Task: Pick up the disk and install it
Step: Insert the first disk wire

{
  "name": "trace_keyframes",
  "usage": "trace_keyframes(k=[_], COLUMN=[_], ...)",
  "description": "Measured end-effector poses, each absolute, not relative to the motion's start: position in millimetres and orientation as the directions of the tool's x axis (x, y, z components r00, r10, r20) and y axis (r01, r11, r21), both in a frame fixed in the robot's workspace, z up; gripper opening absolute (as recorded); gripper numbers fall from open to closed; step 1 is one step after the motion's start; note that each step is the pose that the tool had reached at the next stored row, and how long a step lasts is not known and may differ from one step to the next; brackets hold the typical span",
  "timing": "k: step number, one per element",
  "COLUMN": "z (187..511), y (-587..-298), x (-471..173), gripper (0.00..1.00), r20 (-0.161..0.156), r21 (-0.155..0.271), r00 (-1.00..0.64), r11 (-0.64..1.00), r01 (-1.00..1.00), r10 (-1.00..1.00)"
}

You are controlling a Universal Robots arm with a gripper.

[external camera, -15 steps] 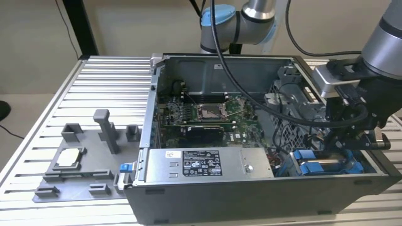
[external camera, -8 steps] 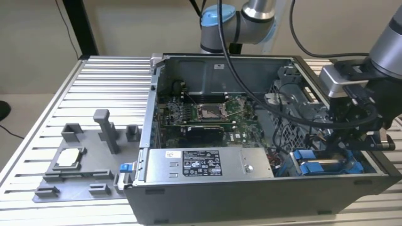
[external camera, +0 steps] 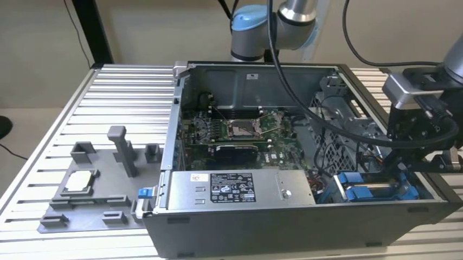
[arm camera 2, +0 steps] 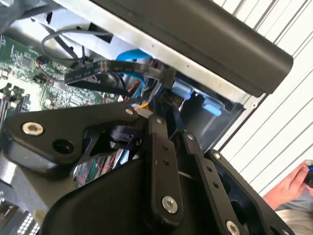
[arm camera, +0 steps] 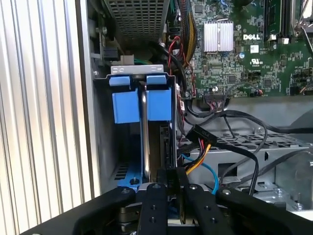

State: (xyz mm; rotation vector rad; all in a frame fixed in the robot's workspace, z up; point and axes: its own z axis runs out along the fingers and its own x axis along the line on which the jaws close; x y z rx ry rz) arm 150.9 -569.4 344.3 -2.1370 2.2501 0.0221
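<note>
The disk (arm camera: 154, 142) stands on edge in the drive bay at the corner of the open computer case (external camera: 239, 227). Its two bright blue frame tabs (arm camera: 122, 105) stick out at the far end. In the exterior view the disk (external camera: 361, 190) lies low at the case's right end. My gripper (arm camera: 171, 183) is lowered into that bay, its black fingers (arm camera: 155, 205) close together on the disk's near edge. The gripper (external camera: 396, 173) hangs over the bay at the exterior view's right. The second wrist view has the blue tabs above the fingers.
Black and coloured cables (arm camera: 215, 147) run just beside the bay. The motherboard (external camera: 239, 132) and a long grey box with a label (external camera: 231, 187) occupy the case. A grey fixture plate (external camera: 94, 189) lies on the slatted table. A person's hand (arm camera 2: 293, 186) is near the table edge.
</note>
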Motion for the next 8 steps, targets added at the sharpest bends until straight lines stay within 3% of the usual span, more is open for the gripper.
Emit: trace_keyframes(k=[8], z=[344.2], y=[-569.4], x=[150.9], gripper=[0.0], r20=[-0.037], r21=[-0.015], r00=[-0.06], r11=[0.06], r01=[-0.998], r10=[-0.998])
